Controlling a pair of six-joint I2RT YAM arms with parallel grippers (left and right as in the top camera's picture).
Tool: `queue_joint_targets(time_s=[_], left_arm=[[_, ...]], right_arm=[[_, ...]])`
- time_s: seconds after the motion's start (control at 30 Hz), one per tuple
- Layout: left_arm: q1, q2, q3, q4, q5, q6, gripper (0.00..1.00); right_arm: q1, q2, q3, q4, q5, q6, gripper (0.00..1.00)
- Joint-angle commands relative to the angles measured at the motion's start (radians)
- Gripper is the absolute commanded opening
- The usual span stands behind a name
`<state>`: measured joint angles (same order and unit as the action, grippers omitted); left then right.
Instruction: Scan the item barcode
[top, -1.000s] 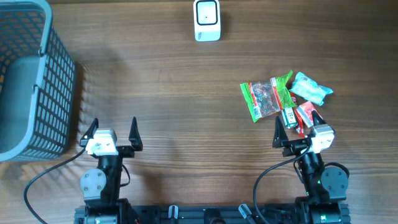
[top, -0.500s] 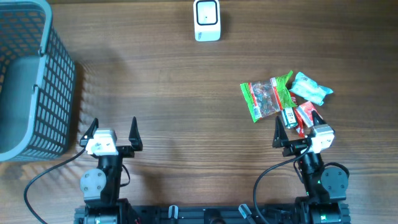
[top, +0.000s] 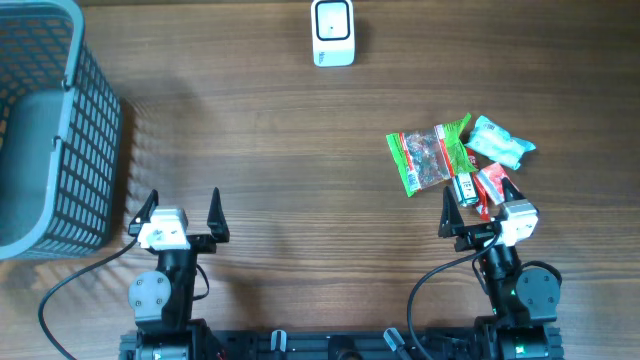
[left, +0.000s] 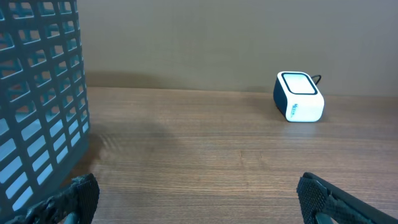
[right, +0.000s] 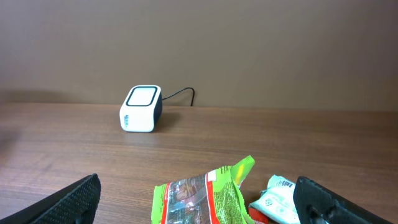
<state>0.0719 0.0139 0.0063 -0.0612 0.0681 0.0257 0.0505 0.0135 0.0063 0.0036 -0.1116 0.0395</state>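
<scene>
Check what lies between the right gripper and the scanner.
The green snack packet lies just ahead of the right gripper; beyond it, bare table up to the scanner. Clearest overhead.

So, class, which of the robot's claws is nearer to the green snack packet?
The right. The right claw sits open right next to the green snack packet, at its near corner. The left claw, also open, is far across the table, near the basket.

Dark wood-grain table under even light, a plain brown wall behind its far edge.
</scene>
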Motion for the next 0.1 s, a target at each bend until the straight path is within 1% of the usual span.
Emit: queue_joint_targets(time_s=[0.0,0.07], left_arm=[[-0.005,-0.008,0.000,-0.011,0.001,0.019,1.00],[-0.005,-0.007,0.000,-0.011,0.000,0.019,1.00]], right_arm=[[-0.005,-0.010,-0.001,0.004,-0.004,-0.013,1.00],[-0.005,-0.010,-0.001,0.004,-0.004,-0.013,1.00]])
